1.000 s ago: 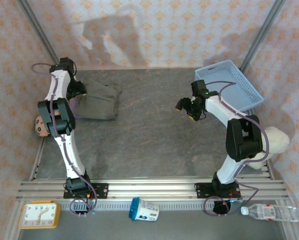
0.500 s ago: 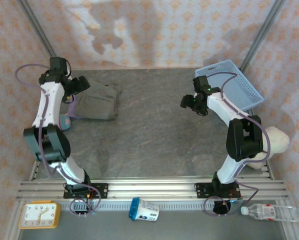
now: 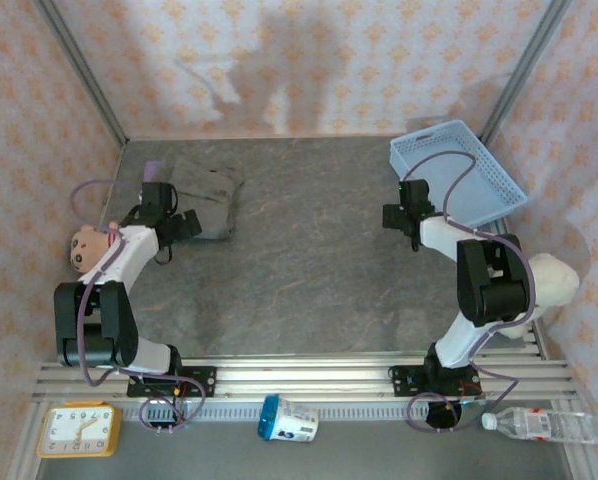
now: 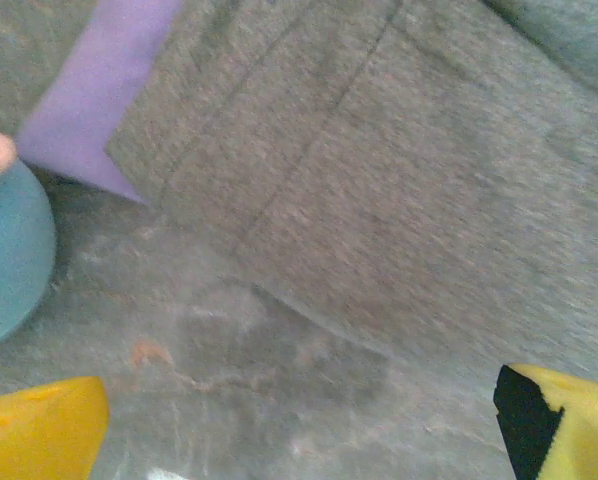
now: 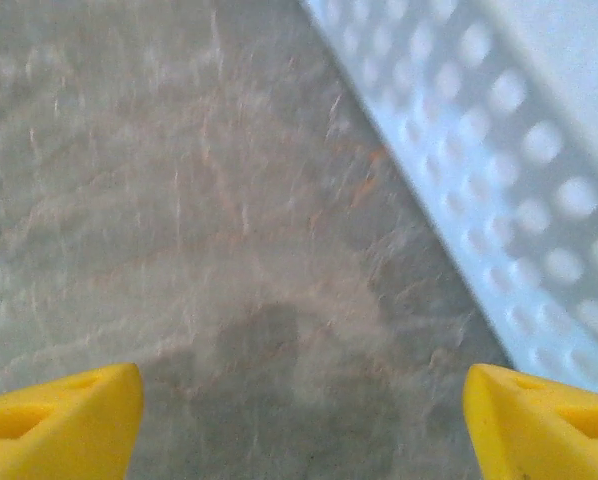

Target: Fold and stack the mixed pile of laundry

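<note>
The grey-brown trousers (image 3: 207, 188) lie folded at the back left of the table, and a corner of the lilac shirt (image 3: 151, 168) pokes out at their left edge. In the left wrist view the trousers (image 4: 399, 150) lie on top of the lilac shirt (image 4: 99, 90). My left gripper (image 3: 186, 224) hovers just off the trousers' near edge, open; its yellow fingertips (image 4: 39, 435) stand wide over bare table, with nothing between them. My right gripper (image 3: 394, 215) is open over bare table beside the basket, with its yellow fingertips (image 5: 59, 425) far apart.
A light blue mesh basket (image 3: 479, 180) stands at the back right and runs close to my right gripper's side (image 5: 499, 150). A doll plush (image 3: 82, 248) lies by the left wall; its teal body (image 4: 4, 250) lies next to the shirt. A white plush (image 3: 551, 282) lies at the right edge.
My left gripper opened wider and drew back toward the near side. The right gripper pulled back to the right, toward the basket, and opened slightly wider.
</note>
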Available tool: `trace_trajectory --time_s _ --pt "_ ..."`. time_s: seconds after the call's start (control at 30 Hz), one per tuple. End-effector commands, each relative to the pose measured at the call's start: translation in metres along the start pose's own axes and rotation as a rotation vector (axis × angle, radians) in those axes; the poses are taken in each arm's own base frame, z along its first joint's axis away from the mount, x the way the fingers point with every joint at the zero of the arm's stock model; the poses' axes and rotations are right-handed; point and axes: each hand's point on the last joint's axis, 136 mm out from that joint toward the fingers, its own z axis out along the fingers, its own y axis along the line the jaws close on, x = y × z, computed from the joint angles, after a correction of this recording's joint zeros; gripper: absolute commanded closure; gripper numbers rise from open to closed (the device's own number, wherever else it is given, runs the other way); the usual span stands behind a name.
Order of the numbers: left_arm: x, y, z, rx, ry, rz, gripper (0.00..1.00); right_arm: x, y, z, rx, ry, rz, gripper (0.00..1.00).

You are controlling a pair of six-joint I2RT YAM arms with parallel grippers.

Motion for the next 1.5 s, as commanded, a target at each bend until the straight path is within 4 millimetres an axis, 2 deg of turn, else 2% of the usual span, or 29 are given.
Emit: trace_trajectory --time_s 0.0,0.1,0.17,0.27,0.3,0.5,0.57,0.63,0.67,0.73,0.77,0.87,0.9,1.0,1.13,1.17,1.27,1.33,1.4,1.47 --pt "-0.05 0.0 -0.006 -0.053 -0.3 0.048 0.0 -0.068 -0.025 -0.018 0.043 -0.325 0.115 0.15" --pt "-0.047 0.003 -0.001 -0.061 -0.384 0.034 0.0 -0.055 -0.03 0.0 0.04 -0.354 0.2 0.16" --pt "-0.042 0.008 0.004 -0.069 -0.423 0.016 0.0 -0.05 -0.025 0.008 0.024 -0.353 0.21 0.17" --pt "-0.031 0.009 0.012 -0.068 -0.438 0.005 0.0 -0.059 -0.024 -0.006 0.003 -0.337 0.224 0.17" --pt "-0.034 0.009 0.011 -0.063 -0.459 -0.009 0.0 -0.061 -0.023 -0.01 -0.002 -0.328 0.211 0.17" --pt "-0.029 -0.001 0.007 -0.033 -0.524 0.003 0.0 -0.055 -0.029 -0.039 -0.05 -0.301 0.231 0.16" --pt "-0.027 -0.001 0.003 -0.023 -0.551 -0.002 0.0 -0.042 -0.035 -0.039 -0.02 -0.254 0.22 0.16" --pt "-0.028 -0.002 0.003 -0.026 -0.553 0.002 0.0 -0.038 -0.038 -0.043 -0.02 -0.257 0.229 0.15" --pt "-0.029 -0.003 0.004 -0.034 -0.549 0.011 0.0 -0.038 -0.04 -0.044 -0.018 -0.262 0.235 0.1" --pt "-0.028 -0.008 0.006 -0.034 -0.542 0.037 0.0 -0.041 -0.046 -0.042 -0.012 -0.275 0.251 0.05" --pt "-0.027 -0.014 0.006 -0.027 -0.543 0.065 0.0 -0.04 -0.046 -0.04 -0.021 -0.257 0.246 0.0" --pt "-0.012 -0.045 0.011 0.059 -0.63 0.201 0.0 -0.026 -0.047 -0.042 -0.012 -0.224 0.213 0.0" --pt "-0.012 -0.048 0.009 0.065 -0.624 0.206 0.0 -0.019 -0.052 -0.042 0.015 -0.224 0.223 0.0" --pt "-0.011 -0.043 0.015 0.056 -0.563 0.192 0.0 0.011 -0.058 -0.039 0.023 -0.209 0.307 0.0" --pt "-0.013 -0.042 0.015 0.067 -0.567 0.184 0.0 0.003 -0.074 -0.045 0.104 -0.338 0.306 0.01" --pt "-0.013 -0.043 0.015 0.07 -0.561 0.183 0.0 0.007 -0.075 -0.041 0.112 -0.32 0.31 0.0" --pt "-0.013 -0.043 0.015 0.073 -0.565 0.183 0.0 0.01 -0.059 -0.033 0.051 -0.331 0.251 0.01" --pt "-0.013 -0.043 0.015 0.071 -0.564 0.183 0.0 0.018 -0.06 -0.034 0.053 -0.355 0.262 0.01" --pt "-0.013 -0.043 0.015 0.072 -0.563 0.183 0.0 0.018 -0.066 -0.037 0.081 -0.448 0.295 0.01" --pt "-0.013 -0.043 0.015 0.071 -0.562 0.183 0.0 0.021 -0.066 -0.037 0.088 -0.39 0.287 0.0"
